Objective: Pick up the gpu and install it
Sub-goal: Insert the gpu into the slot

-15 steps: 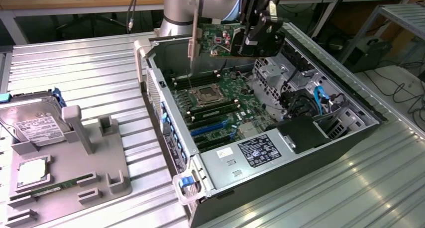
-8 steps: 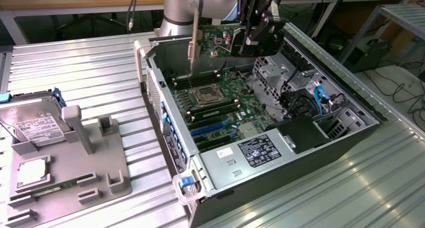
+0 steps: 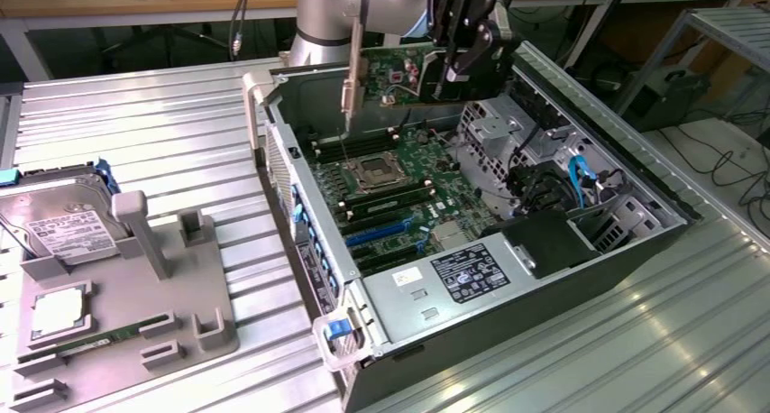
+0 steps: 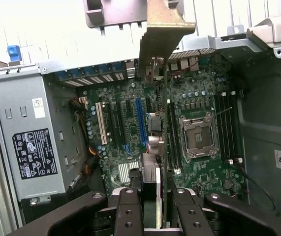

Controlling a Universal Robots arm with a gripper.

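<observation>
My gripper (image 3: 463,61) is shut on the gpu (image 3: 398,75), a green card held upright on edge over the back part of the open computer case (image 3: 283,160). Its brass-coloured end bracket (image 3: 352,88) hangs down toward the case's wall at the exterior view's left. In the wrist view the gpu (image 4: 163,142) runs edge-on away from my gripper (image 4: 157,216), and its bracket (image 4: 162,29) is at the far end. The card hangs clear above the motherboard (image 3: 416,192), with the blue slot (image 4: 141,118) beside its line and the processor socket (image 4: 199,137) on the other side.
A grey fixture (image 3: 180,287) at the exterior view's left holds a hard drive (image 3: 67,228), a memory stick (image 3: 103,336) and a processor chip (image 3: 54,314). Inside the case sit the power supply (image 3: 463,273), a drive cage (image 3: 499,129) and blue cables (image 3: 578,183).
</observation>
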